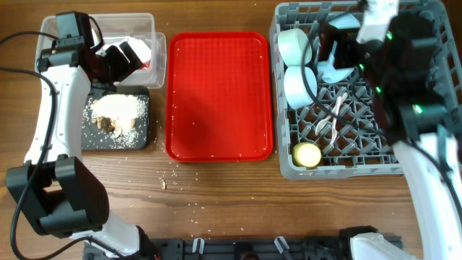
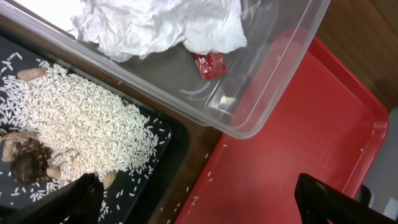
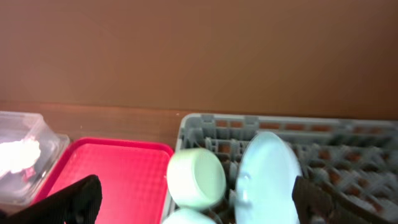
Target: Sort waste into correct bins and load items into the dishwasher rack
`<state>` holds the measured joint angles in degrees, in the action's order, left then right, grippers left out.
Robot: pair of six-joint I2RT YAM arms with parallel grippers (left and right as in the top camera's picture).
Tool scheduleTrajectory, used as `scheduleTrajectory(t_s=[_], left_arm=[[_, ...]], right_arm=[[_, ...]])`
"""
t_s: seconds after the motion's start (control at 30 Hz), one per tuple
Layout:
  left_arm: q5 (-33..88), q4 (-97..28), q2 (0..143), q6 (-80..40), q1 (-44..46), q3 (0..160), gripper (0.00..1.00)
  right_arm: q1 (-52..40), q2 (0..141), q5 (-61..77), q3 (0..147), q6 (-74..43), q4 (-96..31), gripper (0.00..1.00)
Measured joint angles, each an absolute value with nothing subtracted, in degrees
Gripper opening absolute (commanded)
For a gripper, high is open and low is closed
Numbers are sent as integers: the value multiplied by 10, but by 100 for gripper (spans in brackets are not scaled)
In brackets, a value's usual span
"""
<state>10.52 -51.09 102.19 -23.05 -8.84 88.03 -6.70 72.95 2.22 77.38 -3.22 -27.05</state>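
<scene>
Left gripper [image 2: 198, 186]: fingers spread wide, nothing between them. It hangs over the seam where the tub [image 2: 267, 93] meets the black tray [image 1: 90, 141]. The napkin [image 2: 155, 25] and wrapper [image 2: 210, 65] lie in the tub. The scraps [image 2: 81, 118] lie in the black tray.

Right gripper [image 3: 196, 186]: fingers spread, empty, above the rack [image 1: 346, 167] at its far-left part. The bowls [image 1: 296, 43] and what looks like the plate [image 3: 267, 171] on edge lie just below and ahead of it. The cup [image 1: 308, 154] and the fork and spoon [image 1: 336, 115] sit nearer the rack front.

The red tray [image 1: 220, 94] is bare, so sorting looks complete. Loose crumbs [image 1: 163, 183] remain on the table [image 1: 216, 209] off its front-left corner. The left arm is nearer to them.
</scene>
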Motion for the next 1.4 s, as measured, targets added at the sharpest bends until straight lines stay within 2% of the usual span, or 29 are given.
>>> scheduleTrajectory(t_s=[0.1,0.2,0.27,0.37,0.5,0.63,0.8,1.07,1.23,1.27,1.4], left_arm=[[105,-511,1021,-230,-88,881,100],[105,-511,1021,-230,-88,880,100],[105,-512,1021,-231,-88,881,100],[105,-511,1020,-230,-88,881,100],[105,-511,1020,-231,-88,881,100],[105,-511,1020,-230,-88,881,100],[105,-511,1020,-230,-88,881,100],[105,-511,1020,-230,-88,881,100],[105,-511,1020,-230,-88,881,100],[105,-511,1020,-230,-88,881,100],[105,-511,1020,-230,-88,881,100]], right_arm=[[-67,641,-38,775,-58,-350,100],[-48,528,-52,728,-65,-358,100],[-17,443,-41,647,-66,-328,100],[22,310,-15,475,-66,-212,100],[24,192,4,280,-59,-29,100],[24,112,30,166,-57,27,100],[24,45,64,96,-57,44,100],[24,10,75,19,-57,151,100],[24,9,75,4,-57,71,100],[24,7,75,4,-57,7,100],[24,11,75,4,-54,2,100]])
